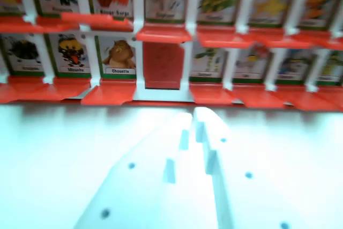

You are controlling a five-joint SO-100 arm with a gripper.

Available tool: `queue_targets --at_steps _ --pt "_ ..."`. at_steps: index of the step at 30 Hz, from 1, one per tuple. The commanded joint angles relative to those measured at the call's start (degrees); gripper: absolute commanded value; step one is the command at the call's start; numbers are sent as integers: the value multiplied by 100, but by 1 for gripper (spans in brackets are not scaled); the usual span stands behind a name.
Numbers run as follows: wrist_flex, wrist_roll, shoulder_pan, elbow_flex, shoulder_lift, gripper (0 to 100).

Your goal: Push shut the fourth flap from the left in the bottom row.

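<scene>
Although blurred, the plain red flap at frame centre, fourth in the lower row, appears already shut. White plastic fingers sit pressed together just below it; only withdrawal seems left.

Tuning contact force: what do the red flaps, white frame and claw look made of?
Red flaps: likely moulded plastic, satin, with soft highlights on the edges. White frame: seems to be glossy plastic, thin clip-like bars. Claw: matte white plastic, possibly 3D-printed; blur hides any layer lines.
</scene>
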Motion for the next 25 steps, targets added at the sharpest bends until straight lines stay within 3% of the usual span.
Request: queue_targets --at_steps 1,9,13,19,25 --pt "1239 26 0 114 2312 0" --pt "3656 0 26 176 5027 0" --pt "4386 -79 79 -79 5581 0" --pt "5458 -53 132 -519 6275 0" --pt "6469 -97 -26 -483 7418 0"
